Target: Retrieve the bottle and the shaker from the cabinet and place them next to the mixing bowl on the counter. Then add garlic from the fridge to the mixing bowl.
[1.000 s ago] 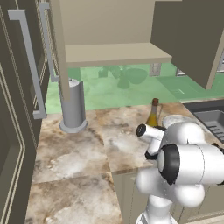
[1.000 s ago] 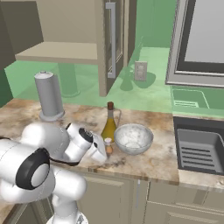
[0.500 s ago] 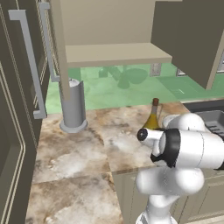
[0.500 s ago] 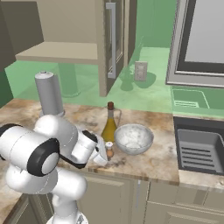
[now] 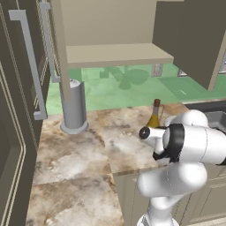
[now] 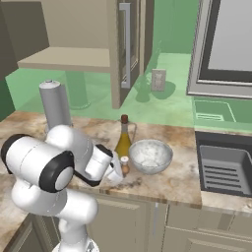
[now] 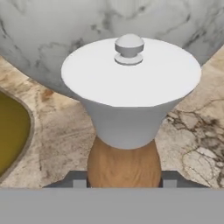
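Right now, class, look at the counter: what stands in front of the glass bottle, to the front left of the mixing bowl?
The shaker stands in front of the bottle, to the front left of the mixing bowl, with the gripper shut on it. The right base view shows this.

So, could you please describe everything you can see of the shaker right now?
The shaker is small, with a rounded orange-brown body that looks like wood and a pale flared top ending in a little knob. It stands upright at counter level in front of the bottle and to the front left of the mixing bowl, close to both. The gripper is shut on its body, a dark finger on each side. Whether its base rests on the counter cannot be told.
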You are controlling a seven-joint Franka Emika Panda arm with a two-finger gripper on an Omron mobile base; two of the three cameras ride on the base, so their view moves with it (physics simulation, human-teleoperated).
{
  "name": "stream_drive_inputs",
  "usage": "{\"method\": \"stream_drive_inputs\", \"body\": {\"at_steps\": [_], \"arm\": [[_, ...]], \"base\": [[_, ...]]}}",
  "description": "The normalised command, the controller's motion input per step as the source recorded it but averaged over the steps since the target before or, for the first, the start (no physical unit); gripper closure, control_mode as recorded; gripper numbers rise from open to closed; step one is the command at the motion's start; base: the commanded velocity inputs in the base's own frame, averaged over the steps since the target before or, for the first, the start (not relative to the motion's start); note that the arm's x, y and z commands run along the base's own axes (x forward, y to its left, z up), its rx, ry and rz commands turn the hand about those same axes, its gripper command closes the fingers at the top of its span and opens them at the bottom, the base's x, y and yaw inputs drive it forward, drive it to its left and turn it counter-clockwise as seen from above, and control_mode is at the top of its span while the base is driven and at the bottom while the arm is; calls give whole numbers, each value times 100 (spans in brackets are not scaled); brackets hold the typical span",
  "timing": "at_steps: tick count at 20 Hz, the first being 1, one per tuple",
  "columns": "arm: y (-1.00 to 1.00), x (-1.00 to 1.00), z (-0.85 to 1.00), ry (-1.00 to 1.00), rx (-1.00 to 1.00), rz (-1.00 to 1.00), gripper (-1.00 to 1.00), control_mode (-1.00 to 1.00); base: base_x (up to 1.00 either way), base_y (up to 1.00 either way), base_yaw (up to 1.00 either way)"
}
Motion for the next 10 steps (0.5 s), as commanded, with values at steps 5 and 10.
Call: {"method": "stream_drive_inputs", "body": {"at_steps": [5,10], "arm": [[0,14,-28,-10,0,0,100,-100],[0,0,-25,-8,3,0,-100,-100]], "base": [[0,0,0],[0,0,0]]}}
